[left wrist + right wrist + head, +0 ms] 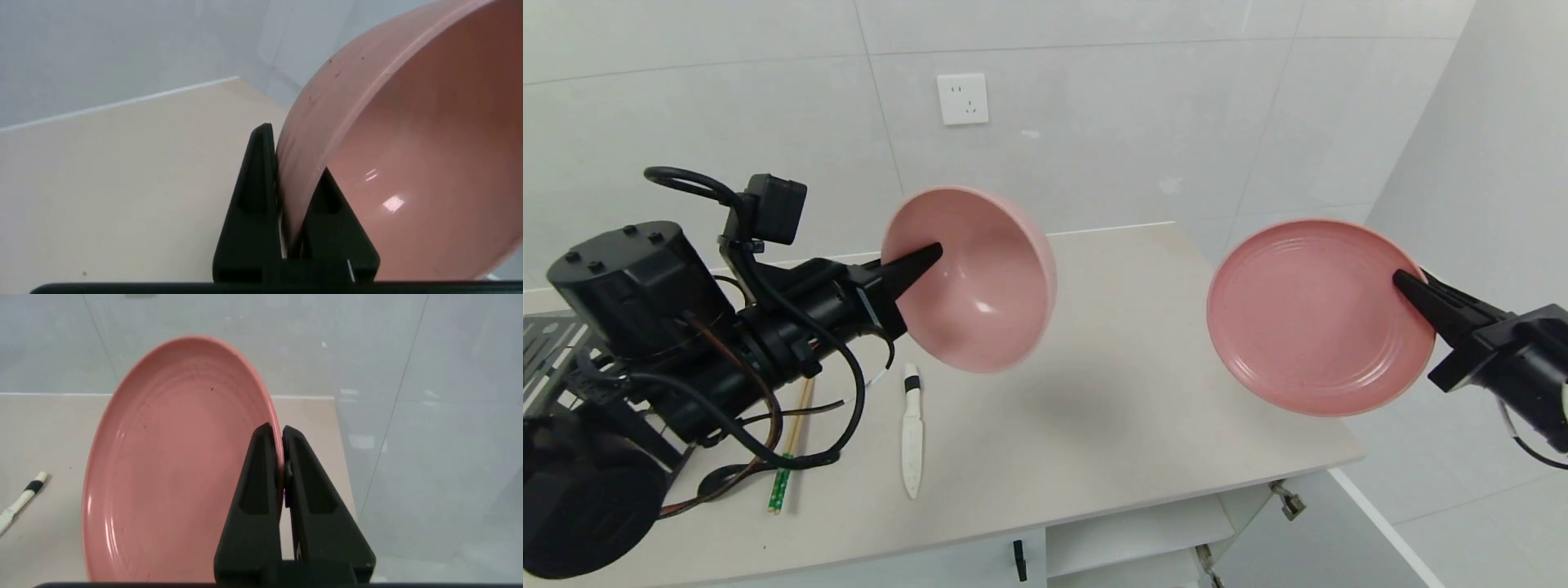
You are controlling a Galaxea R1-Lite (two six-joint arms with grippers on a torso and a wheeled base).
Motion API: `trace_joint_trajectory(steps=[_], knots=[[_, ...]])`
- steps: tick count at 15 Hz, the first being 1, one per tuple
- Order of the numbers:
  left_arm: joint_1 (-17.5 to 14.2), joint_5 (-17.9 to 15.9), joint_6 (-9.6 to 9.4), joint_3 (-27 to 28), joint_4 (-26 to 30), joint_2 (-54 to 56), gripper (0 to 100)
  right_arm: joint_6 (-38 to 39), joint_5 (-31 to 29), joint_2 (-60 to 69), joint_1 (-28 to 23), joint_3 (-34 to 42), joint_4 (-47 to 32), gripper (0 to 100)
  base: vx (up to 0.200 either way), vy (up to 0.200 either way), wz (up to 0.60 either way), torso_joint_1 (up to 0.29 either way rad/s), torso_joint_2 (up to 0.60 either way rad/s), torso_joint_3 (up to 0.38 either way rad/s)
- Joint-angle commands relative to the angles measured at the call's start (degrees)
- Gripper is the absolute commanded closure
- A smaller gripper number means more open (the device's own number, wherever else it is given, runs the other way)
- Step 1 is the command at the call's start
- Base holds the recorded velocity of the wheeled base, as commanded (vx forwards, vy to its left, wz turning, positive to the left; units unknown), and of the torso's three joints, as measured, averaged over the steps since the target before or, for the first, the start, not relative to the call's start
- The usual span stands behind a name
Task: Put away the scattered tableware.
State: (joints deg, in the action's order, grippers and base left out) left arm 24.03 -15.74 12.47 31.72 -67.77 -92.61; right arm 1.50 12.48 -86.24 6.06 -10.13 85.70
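A socket (963,99) is sitting on the tiled wall (1135,106), at twelve o'clock from the beige counter (1111,408) (white cabinet (964,572) underneath).

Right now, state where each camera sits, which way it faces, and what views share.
Head: on the robot's head, facing forward and down at the counter, knife and chopsticks; both arms show, left gripper holding the bowl, right gripper the plate.
Left wrist: behind its gripper, facing along it at the bowl's rim and counter.
Right wrist: behind its gripper, facing along it at the plate.
Shared: head and right wrist both show plate and knife.
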Motion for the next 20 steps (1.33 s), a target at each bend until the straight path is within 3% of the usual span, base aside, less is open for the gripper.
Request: trace_joint_trajectory(steps=[1, 3, 5, 6, 7, 9, 11, 13, 14, 15, 16, 17, 18, 19, 20], knots=[[-0.1, -0.9, 0.36, -3.2, 0.3, 2.5, 100, -0.2, 0.1, 0.1, 0.2, -0.2, 0.0, 100, 0.0, 0.0, 0.0, 0.0, 0.0, 0.0], [2.3, -0.5, 0.1, -7.7, 7.2, 10.6, 100, 0.1, 0.2, 0.1, 0.9, -0.2, 0.0, 100, 0.0, 0.0, 0.0, 0.0, 0.0, 0.0], [1.9, 0.0, -0.17, -7.5, 14.6, 15.6, 100, 0.1, 0.1, 0.1, 1.0, 1.0, 0.0, 100, 0.0, 0.0, 0.0, 0.0, 0.0, 0.0], [1.3, 2.0, -0.25, -7.4, 15.6, 16.2, 100, 0.0, 0.1, 0.0, 1.0, 2.6, 0.0, 100, 0.0, 0.0, 0.0, 0.0, 0.0, 0.0], [1.0, 4.2, -0.43, -8.2, 14.9, 15.8, 100, 0.1, 0.0, -0.6, 1.7, 5.0, -0.4, 100, 0.0, 0.0, 0.0, 0.0, 0.0, 0.0], [1.5, 4.3, -0.43, -11.2, 11.4, 15.7, 100, -0.4, -0.6, -4.0, 6.3, 5.2, 3.3, 100, 0.0, 0.0, 0.0, 0.0, 0.0, 0.0], [1.5, 5.5, -0.43, -14.1, 10.0, 15.4, 100, -0.8, -0.6, -4.6, 6.7, 5.0, 4.3, 100, 0.0, 0.0, 0.0, 0.0, 0.0, 0.0], [3.9, 11.3, -3.51, -14.8, 9.9, 15.9, 100, -0.7, -0.6, -4.5, 6.7, 3.1, 4.3, 100, 0.0, 0.0, 0.0, 0.0, 0.0, 0.0], [5.0, 15.8, -7.46, -15.4, 10.0, 16.9, 100, -0.4, -0.6, -4.3, 7.5, 0.8, 4.3, 100, 0.0, 0.0, 0.0, 0.0, 0.0, 0.0], [4.2, 18.9, -17.83, -19.0, 9.2, 16.9, 100, -0.4, -0.5, -4.3, 8.5, -0.2, 4.3, 100, 0.0, 0.0, 0.0, 0.0, 0.0, 0.0], [3.6, 19.1, -22.84, -21.0, 7.1, 17.1, 100, -1.1, -0.5, -4.6, 8.5, -0.3, 4.3, 100, 0.0, 0.0, 0.0, 0.0, 0.0, 0.0], [3.5, 19.1, -23.11, -22.1, 2.5, 17.2, 100, -1.3, -0.5, -4.4, 8.9, -0.7, 4.3, 100, 0.0, 0.0, 0.0, 0.0, 0.0, 0.0], [3.1, 19.0, -22.14, -22.2, -2.3, 16.5, 100, -1.5, -0.5, -4.3, 9.2, -1.3, 4.3, 100, 0.0, 0.0, 0.0, 0.0, 0.0, 0.0], [1.8, 18.9, -20.03, -22.2, -5.4, 15.2, 100, -1.7, -0.5, -4.3, 9.2, -1.7, 4.3, 100, 0.0, 0.0, 0.0, 0.0, 0.0, 0.0], [0.1, 18.8, -19.85, -22.5, -7.1, 13.8, 100, -1.7, -0.5, -4.2, 9.2, -1.7, 4.3, 100, 0.0, 0.0, 0.0, 0.0, 0.0, 0.0]])
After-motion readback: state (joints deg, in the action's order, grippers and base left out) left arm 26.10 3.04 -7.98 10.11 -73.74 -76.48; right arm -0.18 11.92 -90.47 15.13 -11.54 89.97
